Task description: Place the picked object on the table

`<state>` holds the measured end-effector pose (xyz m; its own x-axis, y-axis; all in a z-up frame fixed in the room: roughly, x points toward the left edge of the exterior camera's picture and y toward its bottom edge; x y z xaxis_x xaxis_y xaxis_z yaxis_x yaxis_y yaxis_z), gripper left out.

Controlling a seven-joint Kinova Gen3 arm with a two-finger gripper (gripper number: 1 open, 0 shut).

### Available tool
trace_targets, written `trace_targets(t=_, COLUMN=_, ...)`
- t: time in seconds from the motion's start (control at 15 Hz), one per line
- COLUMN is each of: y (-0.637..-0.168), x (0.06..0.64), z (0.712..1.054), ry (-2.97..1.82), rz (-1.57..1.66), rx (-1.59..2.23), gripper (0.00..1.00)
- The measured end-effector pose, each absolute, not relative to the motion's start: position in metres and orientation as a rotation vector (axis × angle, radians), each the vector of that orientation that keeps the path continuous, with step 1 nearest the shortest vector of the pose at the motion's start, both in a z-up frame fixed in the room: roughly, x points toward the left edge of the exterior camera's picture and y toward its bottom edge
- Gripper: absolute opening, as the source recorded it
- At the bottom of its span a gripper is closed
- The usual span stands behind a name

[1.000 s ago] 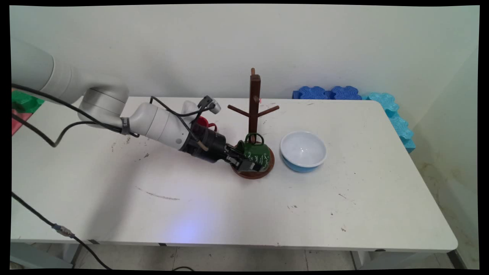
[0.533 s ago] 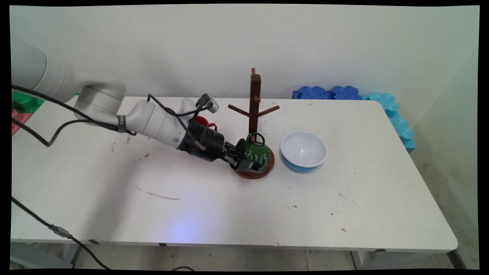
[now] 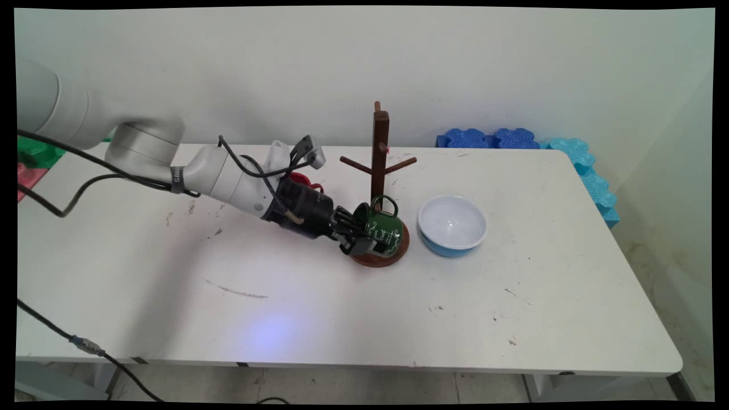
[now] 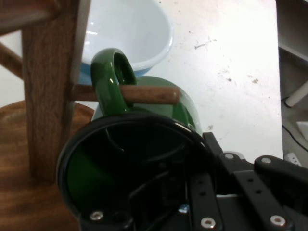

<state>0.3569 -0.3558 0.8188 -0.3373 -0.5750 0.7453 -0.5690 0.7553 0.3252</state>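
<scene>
My gripper is shut on the rim of a green mug, one finger inside the cup and one outside. The mug lies tilted on its side over the round base of a brown wooden mug tree. In the hand view the green mug has its handle threaded over a low peg of the tree's post, with my gripper clamped on the dark rim.
A white-and-blue bowl stands just right of the tree. A red mug shows behind my wrist. Blue foam blocks line the back right edge, and green and red blocks sit at far left.
The arm has moved slightly up. The green mug has risen and tilted a little against the tree's post.
</scene>
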Motion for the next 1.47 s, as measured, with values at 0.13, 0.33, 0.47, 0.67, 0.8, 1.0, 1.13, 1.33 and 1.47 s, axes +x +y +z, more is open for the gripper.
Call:
trace_targets(t=0.13, y=-0.354, x=0.357, z=0.821, ry=-2.029, rz=0.001, rx=0.834, gripper=0.0)
trace_targets(t=0.33, y=-0.352, x=0.357, z=0.824, ry=-2.044, rz=0.01, rx=0.802, gripper=0.0)
trace_targets(t=0.47, y=-0.349, x=0.357, z=0.827, ry=-2.055, rz=0.015, rx=0.777, gripper=0.0)
trace_targets(t=0.67, y=-0.345, x=0.356, z=0.83, ry=-2.067, rz=0.021, rx=0.745, gripper=0.0)
trace_targets(t=0.8, y=-0.343, x=0.356, z=0.832, ry=-2.073, rz=0.024, rx=0.73, gripper=0.0)
trace_targets(t=1.0, y=-0.338, x=0.356, z=0.837, ry=-2.081, rz=0.028, rx=0.702, gripper=0.0)
trace_targets(t=1.13, y=-0.334, x=0.356, z=0.84, ry=-2.085, rz=0.03, rx=0.684, gripper=0.0)
trace_targets(t=1.33, y=-0.327, x=0.356, z=0.845, ry=-2.093, rz=0.03, rx=0.654, gripper=0.0)
trace_targets(t=1.47, y=-0.321, x=0.357, z=0.848, ry=-2.1, rz=0.03, rx=0.635, gripper=0.0)
